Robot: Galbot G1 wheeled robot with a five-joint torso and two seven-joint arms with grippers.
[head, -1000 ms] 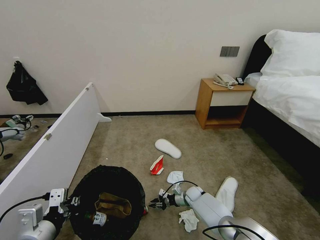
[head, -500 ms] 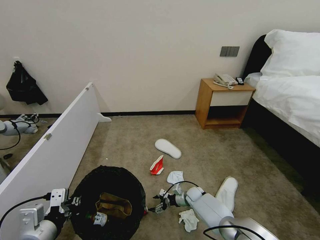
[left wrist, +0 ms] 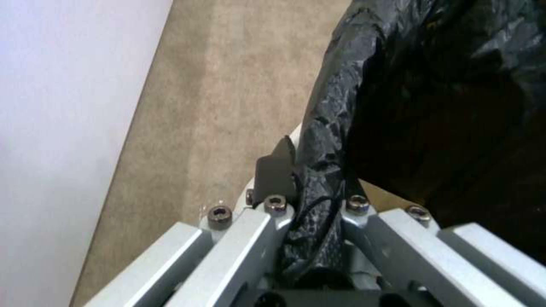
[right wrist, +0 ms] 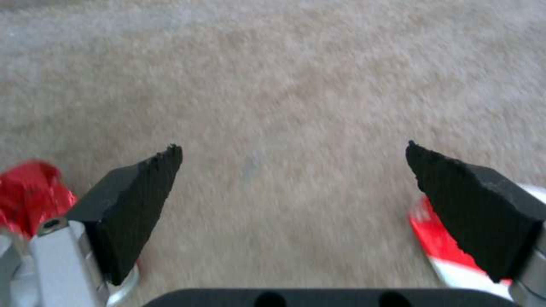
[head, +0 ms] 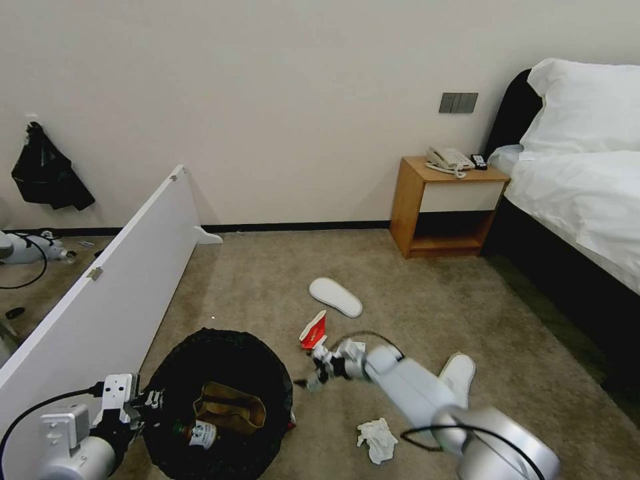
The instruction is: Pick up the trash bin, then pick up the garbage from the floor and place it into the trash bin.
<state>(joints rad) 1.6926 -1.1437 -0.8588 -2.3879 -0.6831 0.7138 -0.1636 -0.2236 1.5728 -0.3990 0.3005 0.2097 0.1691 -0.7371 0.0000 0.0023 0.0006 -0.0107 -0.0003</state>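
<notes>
The trash bin (head: pixel 223 347), lined with a black bag, stands at the lower left. My left gripper (head: pixel 143 403) is shut on its bag-covered rim (left wrist: pixel 330 128). Inside lie a brown paper bag (head: pixel 230 407) and a small bottle (head: pixel 200 433). My right gripper (head: pixel 313 371) hangs open and empty over the carpet, just below the red-and-white carton (head: pixel 313 331). In the right wrist view its fingers (right wrist: pixel 136 204) frame bare carpet, with the carton (right wrist: pixel 438 238) beside one and a red wrapper (right wrist: pixel 28 187) beside the other. Two white slippers (head: pixel 335 297) (head: pixel 459 377) and a tissue (head: pixel 377 439) lie on the floor.
A long white board (head: pixel 113 293) leans along the left, close to the bin. A wooden nightstand (head: pixel 447 207) with a phone stands at the back wall, and the bed (head: pixel 580 200) runs down the right. A limp black bag (head: pixel 47 170) hangs on the left wall.
My right gripper has opened and swung up and away from the bin's side toward the carton. The left gripper and the bin have stayed put.
</notes>
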